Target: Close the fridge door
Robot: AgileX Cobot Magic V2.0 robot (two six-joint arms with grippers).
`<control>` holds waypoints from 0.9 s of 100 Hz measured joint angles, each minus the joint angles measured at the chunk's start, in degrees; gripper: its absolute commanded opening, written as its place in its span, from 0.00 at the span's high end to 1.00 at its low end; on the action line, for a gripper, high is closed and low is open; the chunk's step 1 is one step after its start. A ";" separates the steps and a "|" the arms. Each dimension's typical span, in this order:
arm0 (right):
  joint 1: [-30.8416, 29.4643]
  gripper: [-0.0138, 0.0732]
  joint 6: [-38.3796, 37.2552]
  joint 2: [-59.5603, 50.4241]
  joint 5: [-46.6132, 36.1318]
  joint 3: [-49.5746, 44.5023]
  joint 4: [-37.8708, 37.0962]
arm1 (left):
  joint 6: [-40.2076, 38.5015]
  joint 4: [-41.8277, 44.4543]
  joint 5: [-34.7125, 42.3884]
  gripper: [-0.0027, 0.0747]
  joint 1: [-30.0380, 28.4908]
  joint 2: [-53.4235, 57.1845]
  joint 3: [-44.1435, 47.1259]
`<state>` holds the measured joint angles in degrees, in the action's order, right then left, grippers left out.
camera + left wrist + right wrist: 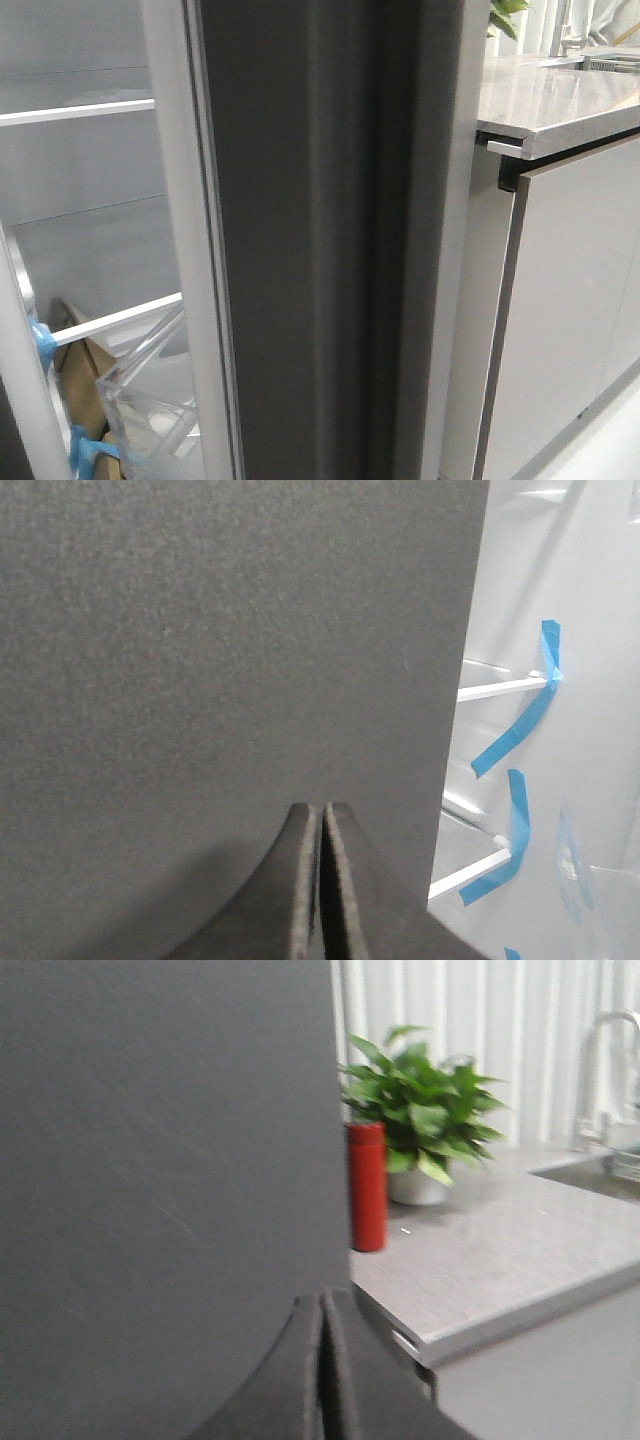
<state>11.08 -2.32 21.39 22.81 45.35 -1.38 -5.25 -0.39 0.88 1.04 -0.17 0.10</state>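
Left wrist view shows the left gripper [322, 880] with its two black, curved fingers pressed together, nothing between them, their tips right at the matte dark grey face of the fridge door [230, 650]; whether they actually touch it cannot be told. Beyond the door's edge lies the white inside of the fridge, with thin white shelf rails [500, 688] and strips of blue tape [520, 720] stuck across them. The right gripper [322, 1360] is closed in the same way, empty, pointing at the same flat grey slab, which fills the near half of that view. Past it runs a grey stone-look counter [500, 1260] carrying a slim red bottle [367, 1187], a leafy green plant [425, 1120] in a pale pot, and a metal tap [600, 1070]. From the front, the door stands ajar, its thick edge with a long upright groove facing the camera, a clear plastic bin [150, 400] beside it and a glossy light grey cabinet door [570, 300] under the counter.
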 measured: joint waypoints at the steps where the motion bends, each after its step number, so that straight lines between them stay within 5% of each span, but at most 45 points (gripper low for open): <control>1: 0.27 0.93 0.00 0.28 0.00 0.36 0.00 | 0.00 0.00 0.00 0.99 0.00 0.00 0.00; 90: 30.84 0.93 -2.56 22.57 1.42 23.00 0.00 | 0.00 0.00 0.00 0.99 0.00 0.00 0.00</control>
<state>41.92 -4.87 43.97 24.24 68.35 -1.38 -5.25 -0.39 0.88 1.04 -0.17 0.10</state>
